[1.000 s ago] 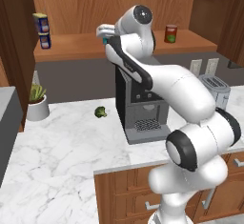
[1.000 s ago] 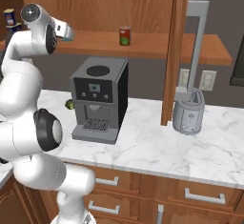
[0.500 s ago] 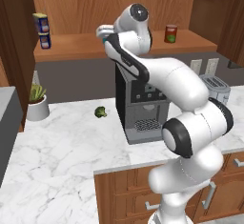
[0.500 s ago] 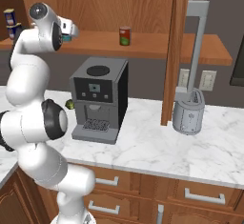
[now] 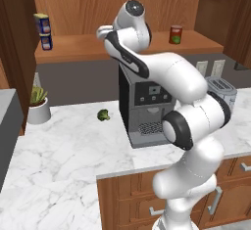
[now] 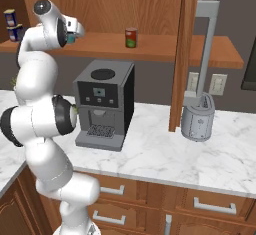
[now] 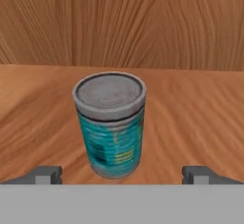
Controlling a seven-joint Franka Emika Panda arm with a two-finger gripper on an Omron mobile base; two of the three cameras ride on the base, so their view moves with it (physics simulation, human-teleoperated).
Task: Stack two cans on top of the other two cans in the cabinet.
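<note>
Teal can [image 7: 110, 125] stands upright on the cabinet [image 7: 200, 108] shelf; its label print is too blurred to read. Gripper [image 7: 122, 174] wide open, fingertips either side of the can, holding nothing.

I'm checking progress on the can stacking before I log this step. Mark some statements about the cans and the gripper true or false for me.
1. The two blue cans are already stacked one on the other. True.
2. The teal can lies on its side. False: it stands upright on the shelf.
3. The gripper is open, its fingertips either side of the teal can. True.
4. The red can has a can on top of it. False: it stands alone on the shelf.
5. The broccoli sits on the shelf. False: it lies on the counter beside the coffee machine.
</note>
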